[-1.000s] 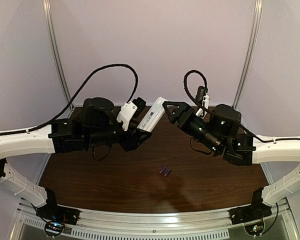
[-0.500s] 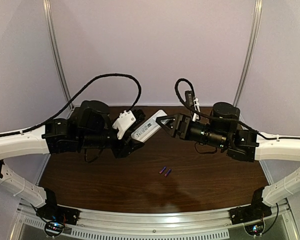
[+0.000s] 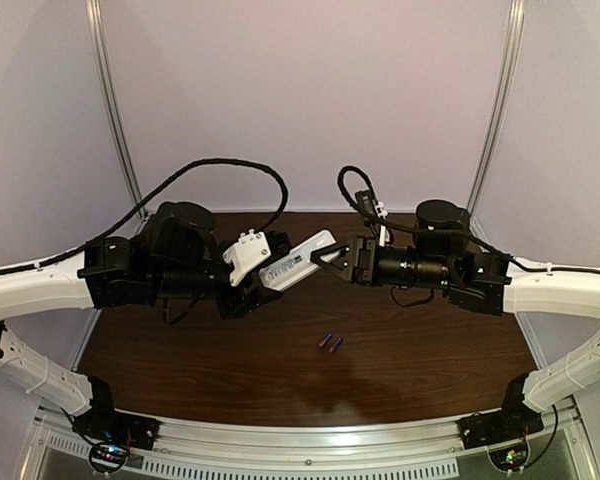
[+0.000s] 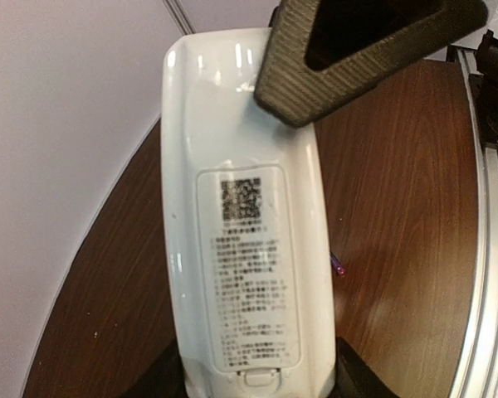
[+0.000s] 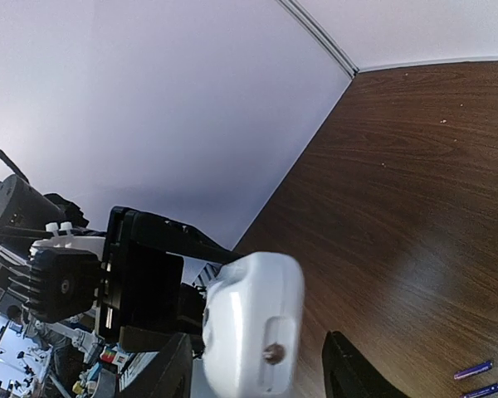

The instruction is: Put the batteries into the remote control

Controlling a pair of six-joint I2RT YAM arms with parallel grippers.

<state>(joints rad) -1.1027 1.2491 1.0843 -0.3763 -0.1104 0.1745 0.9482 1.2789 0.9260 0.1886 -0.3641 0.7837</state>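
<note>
1. Over the last second both arms have come lower. The remote control [image 3: 298, 262] has dropped from a steep tilt to a shallower one and hangs in the air above the far middle of the desk [image 3: 230, 370].
2. The left tool [image 3: 260, 280] is closed partway on the remote's left end and carries it, its hold unchanged.
3. The right tool [image 3: 330, 255] has moved in on the remote's right end and narrowed. Its jaws now stand on either side of that end. The right wrist view seems to show thin gaps, so it is not gripping yet.
4. The left wrist view shows the remote's back, and the labelled back cover [image 4: 249, 274] looks still in place with its latch by the left tool.
5. The batteries [image 3: 330, 343] have not moved. They lie side by side on the desk, near its middle and nearer than the remote, with neither tool touching them.
6. My reading is that this is a handover or a two-handed brace for taking the cover off, so loading has not begun.
</note>
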